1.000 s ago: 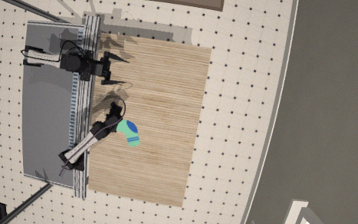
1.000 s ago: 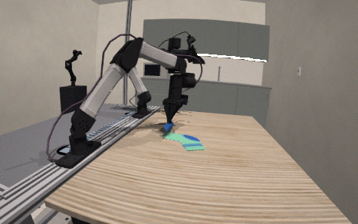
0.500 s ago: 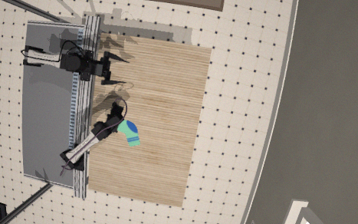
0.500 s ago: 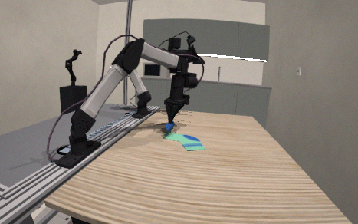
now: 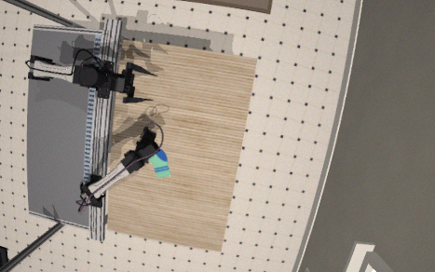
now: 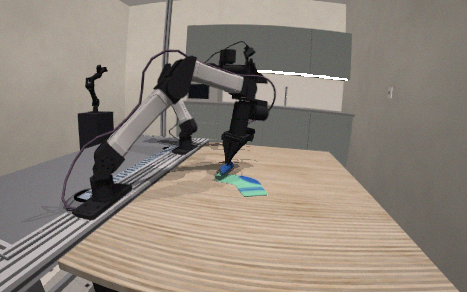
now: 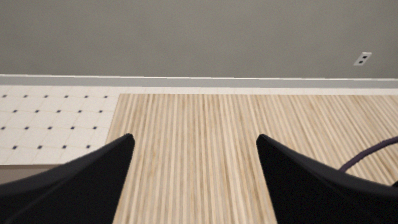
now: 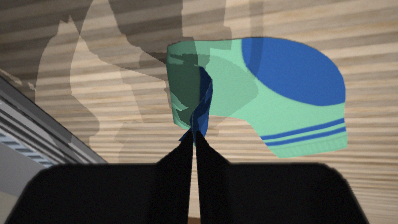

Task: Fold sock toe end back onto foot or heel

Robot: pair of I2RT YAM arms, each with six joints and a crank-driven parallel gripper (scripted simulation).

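Observation:
A mint green sock (image 5: 158, 164) (image 6: 232, 180) (image 8: 227, 82) with a blue heel patch and two blue stripes near the cuff lies on the wooden table. Its blue toe (image 6: 226, 169) (image 8: 203, 107) is raised off the table and curls over toward the foot. My right gripper (image 6: 226, 163) (image 8: 194, 134) is shut on the toe, just above the foot part; in the top view the arm hides it. My left gripper (image 5: 155, 88) (image 7: 195, 136) is open and empty, far from the sock, above the table's other end.
The wooden table (image 5: 199, 140) (image 6: 294, 235) carries the sock. A metal rail (image 5: 98, 224) (image 6: 29, 240) with both arm bases runs along one table edge. The right arm's cable loops beside the right gripper.

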